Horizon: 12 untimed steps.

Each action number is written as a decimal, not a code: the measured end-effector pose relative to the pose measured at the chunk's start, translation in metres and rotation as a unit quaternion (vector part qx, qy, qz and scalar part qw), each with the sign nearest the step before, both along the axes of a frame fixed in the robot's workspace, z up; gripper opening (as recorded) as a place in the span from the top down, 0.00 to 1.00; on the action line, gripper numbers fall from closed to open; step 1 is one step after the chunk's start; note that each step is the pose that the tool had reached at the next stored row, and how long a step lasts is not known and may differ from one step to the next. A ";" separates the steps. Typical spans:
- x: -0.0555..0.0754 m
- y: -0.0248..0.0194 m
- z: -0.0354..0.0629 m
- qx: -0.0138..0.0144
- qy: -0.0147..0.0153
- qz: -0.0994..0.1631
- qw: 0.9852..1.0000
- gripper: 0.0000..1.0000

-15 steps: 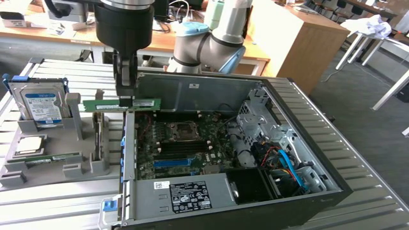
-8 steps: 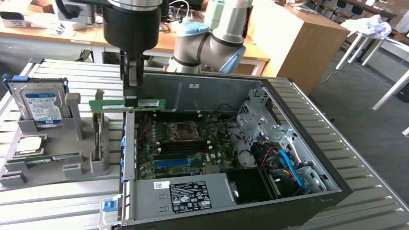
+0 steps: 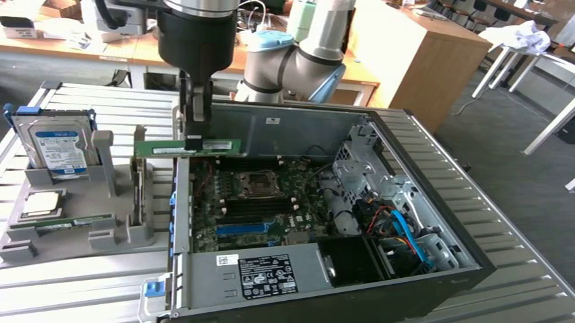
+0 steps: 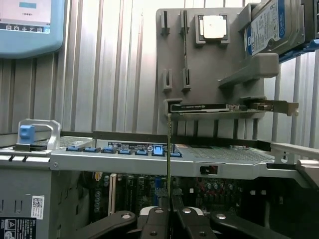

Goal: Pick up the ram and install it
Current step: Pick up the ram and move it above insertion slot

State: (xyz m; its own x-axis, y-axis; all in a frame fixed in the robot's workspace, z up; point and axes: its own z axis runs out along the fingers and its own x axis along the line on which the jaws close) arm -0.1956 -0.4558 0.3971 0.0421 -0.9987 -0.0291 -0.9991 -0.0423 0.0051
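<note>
1. Gripper (image 4: pixel 170 208): the fingers are clamped on the ram and pinch its two flat faces. In the exterior view the grip (image 3: pixel 194 139) lies near the stick's mid-length, probably so that neither end droops.
2. Ram (image 4: pixel 169 149): the wrist view sees it edge-on, as a thin line rising from between the fingers. In the exterior view the ram (image 3: pixel 215 146) hangs on edge with its long side level, clear of every surface. It is over the rim of the computer case on the exterior view's left, between the holder and the motherboard, and is not seated in any slot. This posture appears chosen to suit a straight downward press.
3. Computer case (image 3: pixel 287 131): it lies on its side with the open face upward. This exposes the motherboard (image 3: pixel 260 202) to an approach from above.
4. Holder (image 3: pixel 108 237): a grey fixture just beside the case on the exterior view's left. Its slots and ledges present each part so that its graspable faces stay free.
5. Holder contents: a second stick (image 3: pixel 77 222) lies along the front. The processor (image 3: pixel 40 202) rests flat behind it. The hard drive (image 3: pixel 58 145) stands upright at the back.
</note>
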 end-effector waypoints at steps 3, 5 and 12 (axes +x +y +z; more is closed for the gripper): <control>0.004 0.0000 0.0000 0.000 0.000 0.000 1.000 0.87; 0.008 0.0000 0.0000 0.000 0.000 0.000 1.000 0.87; 0.019 0.0000 0.0000 0.000 0.000 0.000 1.000 0.87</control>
State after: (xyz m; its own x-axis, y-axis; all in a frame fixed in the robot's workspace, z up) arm -0.1761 -0.4558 0.3972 0.0421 -0.9987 -0.0291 -0.9991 -0.0423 0.0051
